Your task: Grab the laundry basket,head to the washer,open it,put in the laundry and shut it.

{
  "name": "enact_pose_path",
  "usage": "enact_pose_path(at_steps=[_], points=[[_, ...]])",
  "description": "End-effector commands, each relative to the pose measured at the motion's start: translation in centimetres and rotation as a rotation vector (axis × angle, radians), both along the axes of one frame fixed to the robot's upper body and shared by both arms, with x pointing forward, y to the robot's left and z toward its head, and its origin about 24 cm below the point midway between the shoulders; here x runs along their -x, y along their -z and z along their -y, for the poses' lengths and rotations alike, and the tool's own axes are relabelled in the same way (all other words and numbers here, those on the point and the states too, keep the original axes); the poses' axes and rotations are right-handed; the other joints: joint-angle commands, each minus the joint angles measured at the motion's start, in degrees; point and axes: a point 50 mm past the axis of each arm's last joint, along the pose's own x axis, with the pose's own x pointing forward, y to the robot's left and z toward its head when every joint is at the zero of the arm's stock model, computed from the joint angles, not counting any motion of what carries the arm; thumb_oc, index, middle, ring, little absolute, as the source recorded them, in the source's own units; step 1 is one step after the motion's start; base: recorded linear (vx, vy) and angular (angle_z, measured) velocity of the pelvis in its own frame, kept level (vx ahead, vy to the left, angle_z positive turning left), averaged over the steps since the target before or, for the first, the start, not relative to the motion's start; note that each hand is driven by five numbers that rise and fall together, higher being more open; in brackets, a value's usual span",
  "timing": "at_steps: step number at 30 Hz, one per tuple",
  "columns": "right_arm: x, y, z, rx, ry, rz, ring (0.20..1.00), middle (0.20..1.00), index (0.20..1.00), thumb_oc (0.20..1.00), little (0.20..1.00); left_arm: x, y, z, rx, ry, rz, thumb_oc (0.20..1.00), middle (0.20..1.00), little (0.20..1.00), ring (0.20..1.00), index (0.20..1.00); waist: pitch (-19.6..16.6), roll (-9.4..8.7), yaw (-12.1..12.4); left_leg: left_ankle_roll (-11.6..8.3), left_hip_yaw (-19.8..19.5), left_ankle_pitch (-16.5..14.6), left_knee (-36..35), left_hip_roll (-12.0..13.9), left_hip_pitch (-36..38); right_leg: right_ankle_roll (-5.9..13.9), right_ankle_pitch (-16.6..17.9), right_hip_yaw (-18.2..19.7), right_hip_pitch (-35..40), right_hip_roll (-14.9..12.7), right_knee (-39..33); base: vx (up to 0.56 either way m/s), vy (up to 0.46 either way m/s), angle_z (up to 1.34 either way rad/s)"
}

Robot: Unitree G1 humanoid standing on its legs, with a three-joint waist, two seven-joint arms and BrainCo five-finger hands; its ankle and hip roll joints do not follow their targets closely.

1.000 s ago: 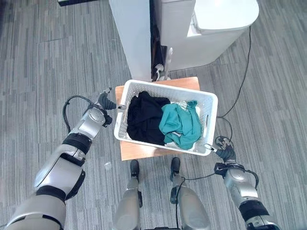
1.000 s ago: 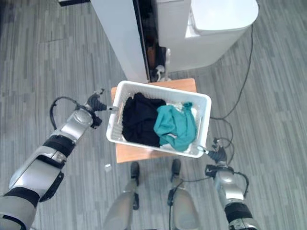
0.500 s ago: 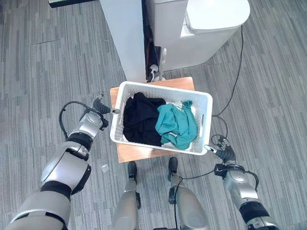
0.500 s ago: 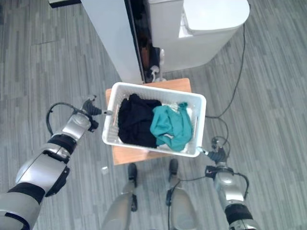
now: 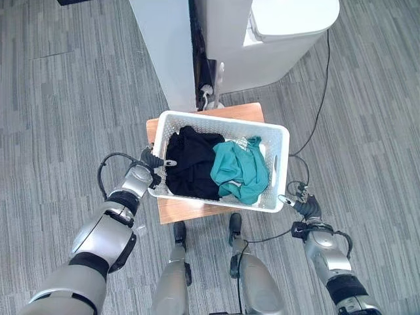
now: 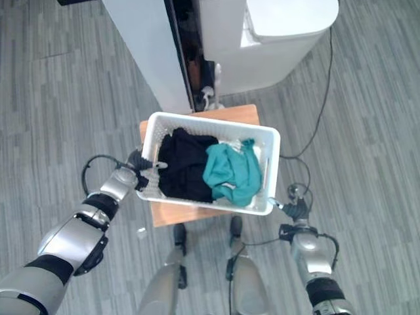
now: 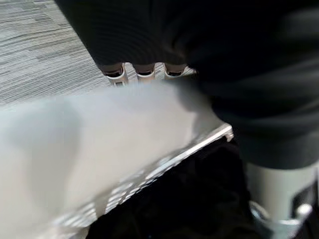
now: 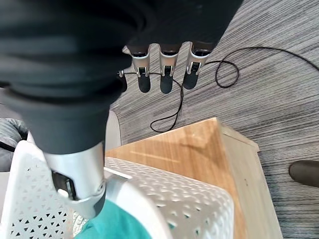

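Observation:
A white perforated laundry basket (image 5: 279, 167) sits on a small wooden table (image 5: 187, 209). It holds a black garment (image 5: 190, 164) and a teal garment (image 5: 241, 169). My left hand (image 5: 149, 162) is at the basket's left rim (image 7: 99, 144): its straight fingers (image 7: 144, 72) reach down outside the rim and its thumb (image 7: 279, 194) lies over it above the black cloth. My right hand (image 5: 303, 205) is open at the basket's near right corner (image 8: 164, 194), fingers (image 8: 167, 74) straight over the floor and thumb close to the rim. The white toilet (image 5: 289, 33) stands just beyond the table, lid down.
A tall white panel (image 5: 161, 46) stands left of the toilet, with a dark gap between them. Grey plank floor (image 5: 59, 118) lies on both sides of the table (image 8: 199, 149).
My left hand has moved right, from a little way off the basket onto its left rim. The right hand stays at the near right corner. The camera has shifted slightly.

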Motion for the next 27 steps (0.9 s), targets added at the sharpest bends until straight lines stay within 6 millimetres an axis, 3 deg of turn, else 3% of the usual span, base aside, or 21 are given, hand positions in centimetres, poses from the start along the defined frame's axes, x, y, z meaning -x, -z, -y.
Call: enact_pose_path(at_steps=[1,6,8,14,19,27], points=[[-0.4,-2.8,1.5,0.083,0.024,0.123,1.0,1.0,1.0,1.0,1.0,-0.4,-1.2,-1.4,0.013,-0.081,0.031,1.0,1.0,1.0,1.0,1.0,0.45,-1.46,-0.7,2.15,1.22,-9.62,11.17,0.16,-5.79,3.05,-12.72,-0.05,-1.25,-3.74,11.08,0.0,0.004,-0.04],[-1.4,-4.2,1.0,0.09,0.013,0.18,1.0,1.0,1.0,1.0,1.0,0.0,-0.1,-1.2,0.017,-0.085,0.007,1.0,1.0,1.0,1.0,1.0,0.17,-1.69,-0.48,2.27,1.27,-10.15,11.51,0.17,-5.81,3.09,-12.7,0.05,-1.14,-3.79,11.08,0.0,0.0,0.0],[-2.6,-5.3,0.1,0.1,-0.008,0.211,1.0,1.0,1.0,1.0,1.0,0.2,0.5,-0.7,0.032,-0.087,-0.006,1.0,1.0,1.0,1.0,1.0,0.14,-1.63,-0.07,2.34,1.17,-10.33,11.72,0.06,-5.92,3.06,-12.72,-0.06,-1.27,-3.95,11.31,0.0,0.0,0.0],[-3.6,-5.4,-0.9,0.114,-0.028,0.193,1.0,1.0,1.0,1.0,1.0,0.0,0.4,-0.1,0.037,-0.079,-0.004,1.0,1.0,1.0,1.0,1.0,0.51,-1.64,0.22,2.3,0.93,-10.16,11.81,-0.14,-6.27,3.01,-12.67,-0.25,-1.37,-4.08,11.39,0.0,0.0,0.0],[-4.4,-4.6,-2.0,0.128,-0.058,0.137,1.0,1.0,1.0,1.0,1.0,-0.8,-1.1,0.7,0.02,-0.056,0.032,1.0,1.0,1.0,1.0,1.0,1.25,-1.68,0.43,2.24,0.49,-9.9,12.32,-0.24,-7.54,2.94,-12.5,-0.51,-2.01,-4.2,11.51,0.0,0.003,0.01],[-5.4,-5.4,-2.7,0.096,-0.034,0.167,1.0,1.0,1.0,1.0,1.0,-1.7,-3.5,1.3,0.006,-0.046,0.089,1.0,1.0,1.0,1.0,1.0,2.11,-1.59,0.4,2.24,0.33,-9.96,13.01,-0.39,-9.06,3.03,-12.16,-0.53,-3.13,-4.32,11.69,0.0,0.009,0.03]])
